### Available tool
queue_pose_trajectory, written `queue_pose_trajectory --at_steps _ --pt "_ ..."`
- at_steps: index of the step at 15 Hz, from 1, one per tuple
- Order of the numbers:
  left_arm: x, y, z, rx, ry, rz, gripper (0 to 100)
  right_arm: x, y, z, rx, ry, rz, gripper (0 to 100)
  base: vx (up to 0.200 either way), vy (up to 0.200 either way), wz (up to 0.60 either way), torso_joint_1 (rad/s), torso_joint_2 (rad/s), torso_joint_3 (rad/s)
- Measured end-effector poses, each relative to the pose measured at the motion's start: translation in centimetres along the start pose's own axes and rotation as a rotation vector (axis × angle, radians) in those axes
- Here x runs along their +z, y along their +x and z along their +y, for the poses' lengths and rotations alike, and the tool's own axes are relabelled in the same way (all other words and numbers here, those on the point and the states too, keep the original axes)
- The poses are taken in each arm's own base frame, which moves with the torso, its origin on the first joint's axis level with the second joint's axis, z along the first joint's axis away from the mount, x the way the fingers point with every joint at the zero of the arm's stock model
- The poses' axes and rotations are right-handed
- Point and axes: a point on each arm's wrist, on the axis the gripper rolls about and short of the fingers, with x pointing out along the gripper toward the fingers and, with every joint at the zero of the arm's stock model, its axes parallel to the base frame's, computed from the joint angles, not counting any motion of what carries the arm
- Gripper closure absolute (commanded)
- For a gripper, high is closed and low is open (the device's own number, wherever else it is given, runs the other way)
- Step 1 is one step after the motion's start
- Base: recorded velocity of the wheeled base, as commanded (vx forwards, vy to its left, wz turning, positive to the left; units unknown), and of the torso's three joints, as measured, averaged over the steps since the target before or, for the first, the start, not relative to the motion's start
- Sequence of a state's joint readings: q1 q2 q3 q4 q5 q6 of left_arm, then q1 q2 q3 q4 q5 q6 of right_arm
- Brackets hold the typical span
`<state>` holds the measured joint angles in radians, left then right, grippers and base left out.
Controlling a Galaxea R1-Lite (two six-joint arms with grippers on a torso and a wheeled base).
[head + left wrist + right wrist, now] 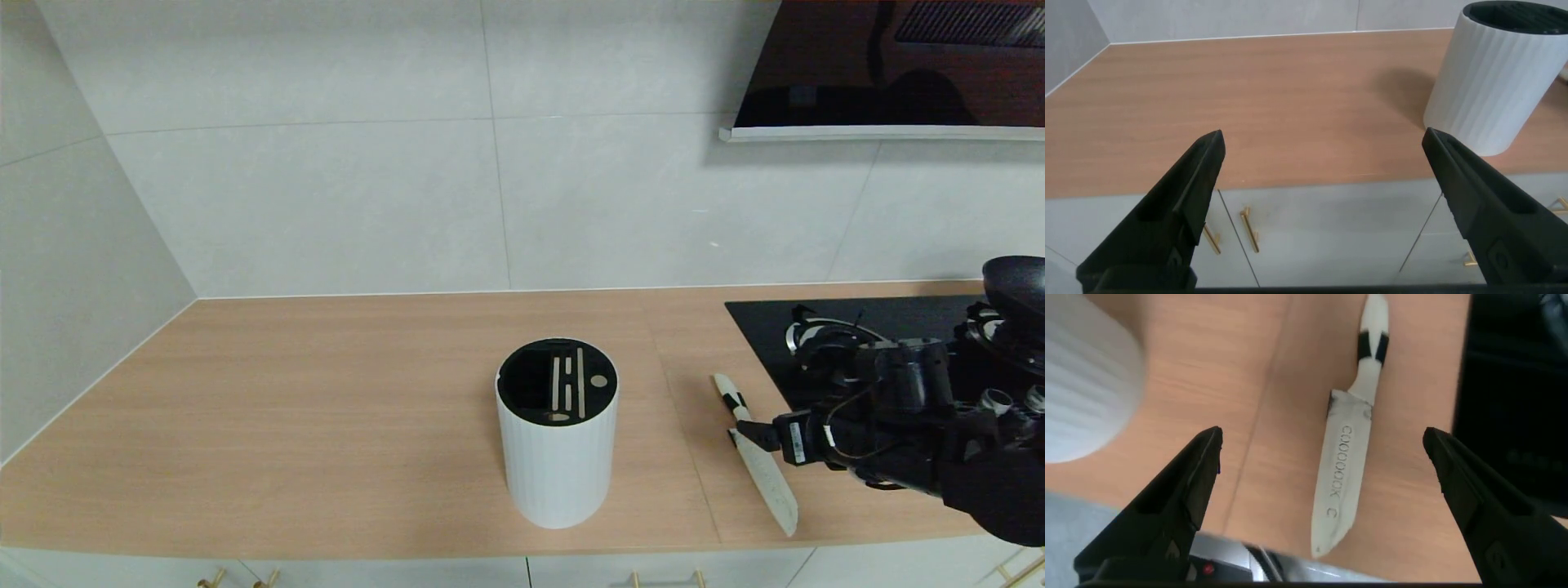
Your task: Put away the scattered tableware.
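Knife [755,457]: flat, right of white holder [558,433] — blade print visible from R wrist.
Holder top: black, slotted, in head view.
R gripper [1321,457]: fingers wide, above knife.
L gripper [1323,139]: fingers wide — front-left of holder.

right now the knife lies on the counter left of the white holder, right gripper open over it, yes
No, the head view shows the knife right of the white holder, on the counter, with the right gripper open over it.

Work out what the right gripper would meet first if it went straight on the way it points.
Most likely the knife, lying on the counter directly between the open fingers of the right gripper. Depth is unclear, so the gap cannot be judged.
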<state>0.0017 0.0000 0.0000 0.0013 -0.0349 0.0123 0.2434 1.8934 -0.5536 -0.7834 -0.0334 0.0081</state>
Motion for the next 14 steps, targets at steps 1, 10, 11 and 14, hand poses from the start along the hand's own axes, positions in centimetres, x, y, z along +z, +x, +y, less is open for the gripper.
queue_pose_trajectory --at_steps 1,10,11,14 --pt "0.0 0.0 0.0 0.001 0.000 0.000 0 -0.3 1.0 0.0 -0.026 0.022 -0.017 0 0.000 0.000 0.00 0.000 0.00 0.000" --pt "0.0 0.0 0.0 0.000 0.000 0.000 0 -3.4 6.8 0.0 -0.133 0.079 0.027 0 0.000 0.000 0.00 0.000 0.00 0.000" --pt "0.0 0.0 0.0 0.000 0.000 0.000 0 -3.7 7.2 0.0 -0.140 0.078 0.034 0 0.000 0.000 0.00 0.000 0.00 0.000" --pt "0.0 0.0 0.0 0.000 0.000 0.000 0 -4.3 8.2 0.0 -0.144 0.078 0.046 0 0.000 0.000 0.00 0.000 0.00 0.000"
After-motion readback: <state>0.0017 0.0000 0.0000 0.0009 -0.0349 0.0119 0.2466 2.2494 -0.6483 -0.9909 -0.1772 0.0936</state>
